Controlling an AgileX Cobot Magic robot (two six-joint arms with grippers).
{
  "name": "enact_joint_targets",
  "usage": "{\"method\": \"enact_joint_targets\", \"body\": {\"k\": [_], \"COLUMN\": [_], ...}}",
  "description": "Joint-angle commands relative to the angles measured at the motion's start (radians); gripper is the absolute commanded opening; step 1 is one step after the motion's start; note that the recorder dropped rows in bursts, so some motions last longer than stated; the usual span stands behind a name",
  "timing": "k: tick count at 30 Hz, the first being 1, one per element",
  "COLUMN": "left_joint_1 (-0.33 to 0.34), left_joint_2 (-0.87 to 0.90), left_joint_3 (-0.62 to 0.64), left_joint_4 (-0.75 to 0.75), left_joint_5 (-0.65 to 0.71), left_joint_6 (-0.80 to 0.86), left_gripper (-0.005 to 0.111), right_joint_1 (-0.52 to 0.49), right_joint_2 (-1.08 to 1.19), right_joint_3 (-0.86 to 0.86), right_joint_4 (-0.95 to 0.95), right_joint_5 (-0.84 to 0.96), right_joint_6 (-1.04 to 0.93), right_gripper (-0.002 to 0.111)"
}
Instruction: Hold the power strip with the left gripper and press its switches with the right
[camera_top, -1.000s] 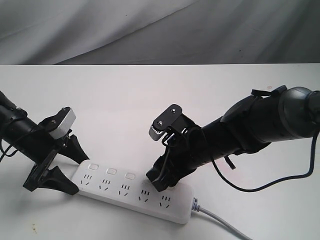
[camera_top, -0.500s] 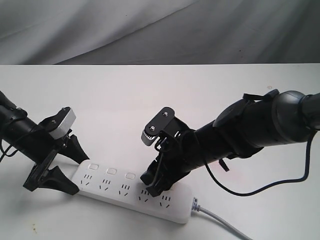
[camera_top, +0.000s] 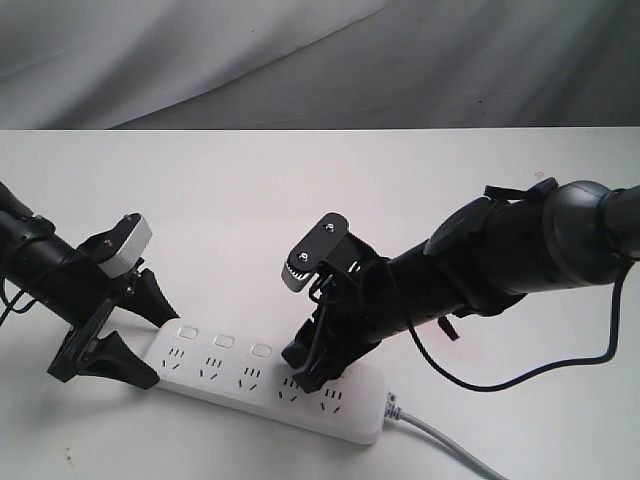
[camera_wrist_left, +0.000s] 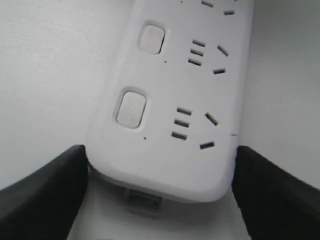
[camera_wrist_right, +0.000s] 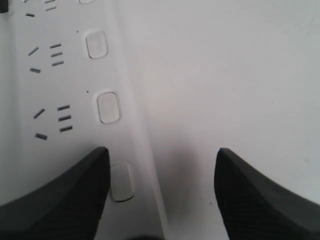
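Presently, location: the power strip (camera_top: 236, 386) lies flat on the white table (camera_top: 300, 200), with its grey cord (camera_top: 440, 440) leaving the end nearer the right arm.
Handling: judged rigid, light and smooth. It will likely slide or pivot under a push unless pinned. It is best taken across its long edges at the cordless end.
Left arm: the left gripper (camera_top: 158, 348) has a finger against each long edge there, apparently clamped.
Right arm: the right gripper (camera_top: 305, 368) is about half open, empty, low over the switches (camera_top: 224, 342).
Count: one strip, five sockets (camera_top: 213, 365), one cord, two grippers. Three switches are exposed from the room, the rest hidden under the right gripper.
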Motion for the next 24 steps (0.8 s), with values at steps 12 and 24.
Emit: {"method": "enact_joint_targets", "body": {"k": [12,24], "left_joint_1": [-0.004,-0.004], "left_joint_2": [0.01,0.01], "left_joint_3": [0.012,0.012], "left_joint_4": [0.033,0.033], "left_joint_5": [-0.045,-0.045], "left_joint_6": [-0.017,-0.017], "left_gripper": [0.064,0.064], "right_joint_1": [-0.003,-0.003], "right_joint_2": [-0.033,-0.041], "right_joint_3": [0.005,0.005], "right_joint_4": [0.004,0.0], "right_joint_5": [-0.071,-0.046], "right_joint_6": [0.003,0.003], "right_gripper": [0.056,0.056]}}
